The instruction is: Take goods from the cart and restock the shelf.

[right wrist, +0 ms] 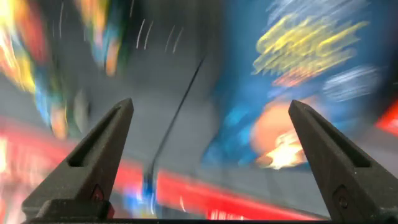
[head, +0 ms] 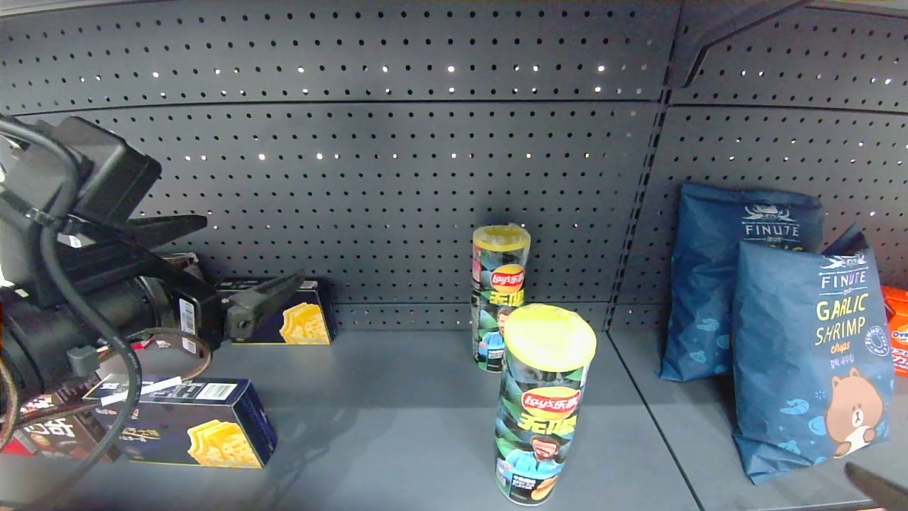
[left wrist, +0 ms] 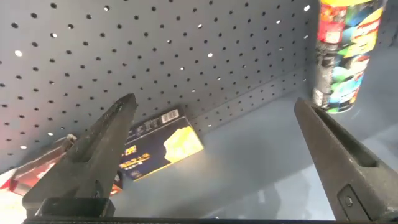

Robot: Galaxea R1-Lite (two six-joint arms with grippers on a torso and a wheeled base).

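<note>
I held the left gripper (head: 250,250) wide open and empty over the shelf (head: 397,404), beside the rear blue box (head: 301,316) set against the back panel, I judged to keep a neat row; the right gripper (right wrist: 211,106) also gaped empty.

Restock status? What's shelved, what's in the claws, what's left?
Done: front can, rear can, front box, rear box and two blue bags sit on the shelf. In hand: nothing; left claw, near the rear box, and right claw are open, empty. Left: probably more cart trips; shelf floor between boxes and cans is bare.
</note>
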